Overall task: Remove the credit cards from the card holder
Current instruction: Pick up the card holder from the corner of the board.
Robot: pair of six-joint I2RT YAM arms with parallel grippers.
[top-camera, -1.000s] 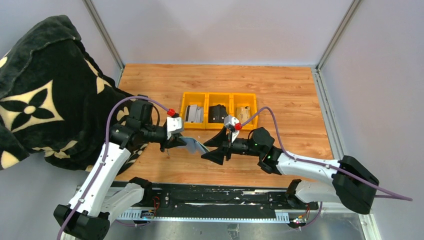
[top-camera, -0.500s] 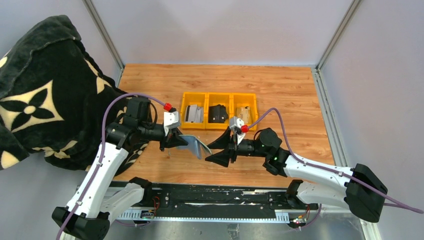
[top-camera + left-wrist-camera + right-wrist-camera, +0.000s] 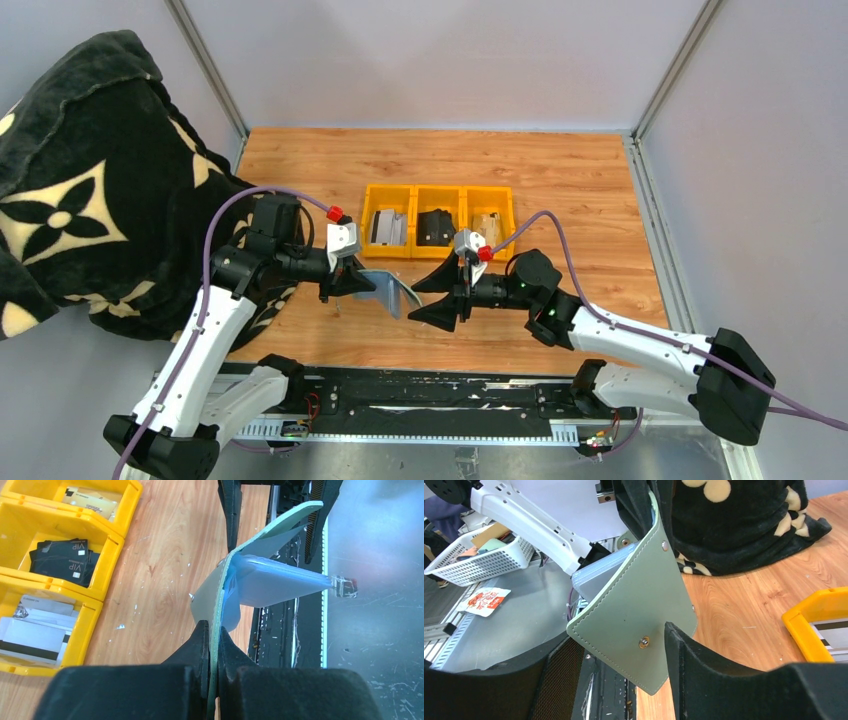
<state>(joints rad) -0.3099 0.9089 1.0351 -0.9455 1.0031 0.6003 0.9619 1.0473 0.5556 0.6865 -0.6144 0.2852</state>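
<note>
The sage-green card holder [image 3: 392,293] hangs above the table between the two arms. My left gripper [image 3: 358,283] is shut on its edge; in the left wrist view the green edge [image 3: 222,592] runs between the closed jaws [image 3: 214,627]. A pale bluish pocket [image 3: 270,580] sticks out sideways from it. My right gripper [image 3: 432,296] is open, its fingers on either side of the snap flap [image 3: 639,605], the right fingertip [image 3: 671,630] close beside it. A grey-silver credit card [image 3: 388,227] lies in the tray's left compartment and a tan-gold one [image 3: 487,224] in the right.
The yellow three-compartment tray [image 3: 440,188] stands mid-table, with black cards [image 3: 435,227] in its middle compartment. A black blanket with cream flowers [image 3: 80,190] covers the left side behind my left arm. The table's near edge meets a black rail [image 3: 440,390].
My left gripper stayed about where it was with the card holder, which is still folded about as before. The right gripper moved in closer around the holder's free flap.
</note>
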